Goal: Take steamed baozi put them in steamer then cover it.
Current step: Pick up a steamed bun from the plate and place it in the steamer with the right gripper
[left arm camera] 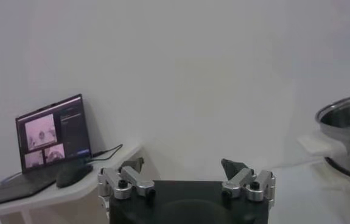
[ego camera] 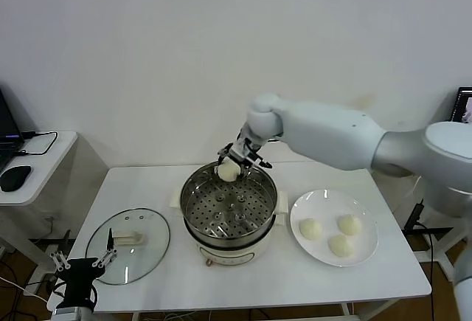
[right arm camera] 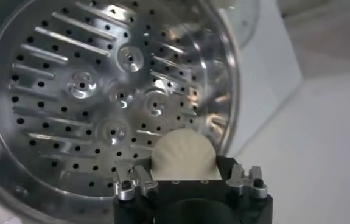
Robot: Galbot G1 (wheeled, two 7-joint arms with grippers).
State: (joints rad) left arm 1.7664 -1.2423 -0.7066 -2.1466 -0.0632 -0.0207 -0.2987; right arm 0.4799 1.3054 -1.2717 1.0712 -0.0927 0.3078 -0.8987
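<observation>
My right gripper (ego camera: 231,164) is shut on a cream-white baozi (ego camera: 228,171) and holds it over the far rim of the steamer (ego camera: 193,188), a shiny perforated basket on a cream pot base. In the right wrist view the baozi (right arm camera: 184,155) sits between the jaws above the perforated floor (right arm camera: 101,97), which holds no buns. Three more baozi (ego camera: 310,227) lie on the white plate (ego camera: 327,200) to the right of the steamer. My left gripper (ego camera: 83,262) is open and empty, held well above the table's front left corner.
The glass lid (ego camera: 147,251) with its cream handle lies flat on the white table (ego camera: 243,280) left of the steamer. A side desk with a laptop (left arm camera: 53,134) and a mouse (ego camera: 15,177) stands at the far left. The steamer rim (left arm camera: 345,119) shows in the left wrist view.
</observation>
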